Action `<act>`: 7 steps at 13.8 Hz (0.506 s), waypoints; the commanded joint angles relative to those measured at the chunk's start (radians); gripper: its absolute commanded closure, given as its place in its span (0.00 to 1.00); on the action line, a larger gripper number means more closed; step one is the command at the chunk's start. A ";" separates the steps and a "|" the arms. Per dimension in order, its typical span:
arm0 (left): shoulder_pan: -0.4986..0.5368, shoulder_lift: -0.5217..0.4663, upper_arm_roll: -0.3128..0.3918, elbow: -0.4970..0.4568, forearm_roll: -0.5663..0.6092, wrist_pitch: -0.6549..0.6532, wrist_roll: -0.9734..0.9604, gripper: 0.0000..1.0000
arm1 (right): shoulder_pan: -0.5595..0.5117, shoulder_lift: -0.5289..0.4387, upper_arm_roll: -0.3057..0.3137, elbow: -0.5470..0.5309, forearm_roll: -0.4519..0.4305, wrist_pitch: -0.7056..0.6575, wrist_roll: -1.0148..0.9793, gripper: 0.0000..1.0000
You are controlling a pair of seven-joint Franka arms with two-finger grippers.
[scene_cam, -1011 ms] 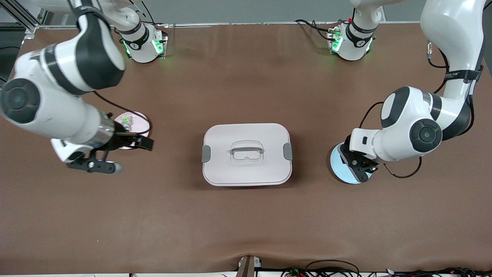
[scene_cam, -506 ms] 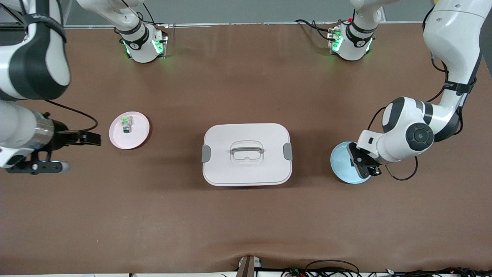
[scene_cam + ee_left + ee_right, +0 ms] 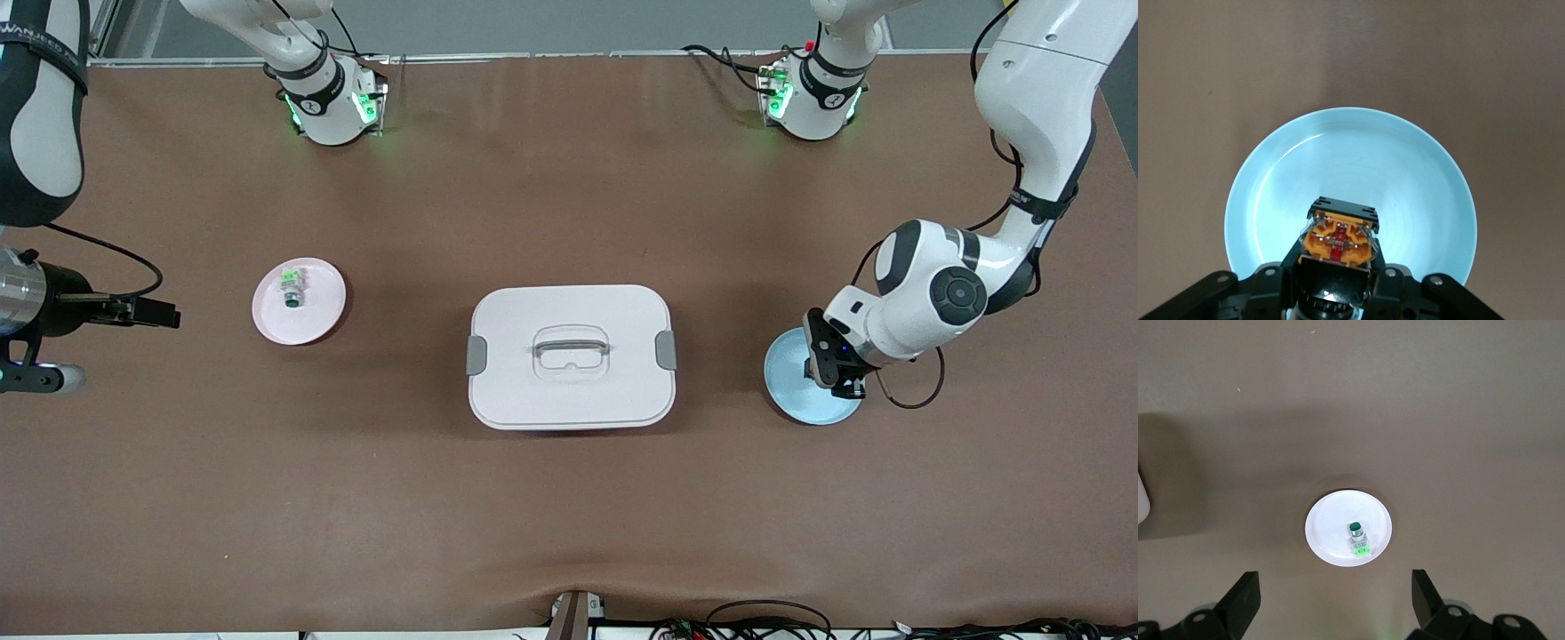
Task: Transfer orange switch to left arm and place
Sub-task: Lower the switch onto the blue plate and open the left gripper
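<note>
Left gripper at centre right of the front view, low over the blue plate, fingers clamped on the orange switch; in the left wrist view the switch sits at lower centre, orange end up, above the plate's bowl. Right gripper at the far left edge of the front view, fingers spread wide, holding nothing. Pink plate at centre left carries a green-and-white component. Box stands mid-frame between the two plates, lid on, latches at both ends
</note>
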 commanded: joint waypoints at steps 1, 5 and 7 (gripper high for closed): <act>0.027 0.030 -0.009 -0.015 0.019 0.053 0.104 1.00 | -0.014 -0.016 0.016 -0.005 -0.020 -0.011 0.011 0.00; 0.046 0.046 -0.009 -0.038 0.019 0.087 0.141 0.96 | -0.028 -0.034 0.014 0.000 -0.019 -0.013 0.014 0.00; 0.044 0.046 -0.009 -0.041 0.019 0.087 0.141 0.90 | -0.028 -0.048 0.014 0.002 -0.013 -0.013 0.014 0.00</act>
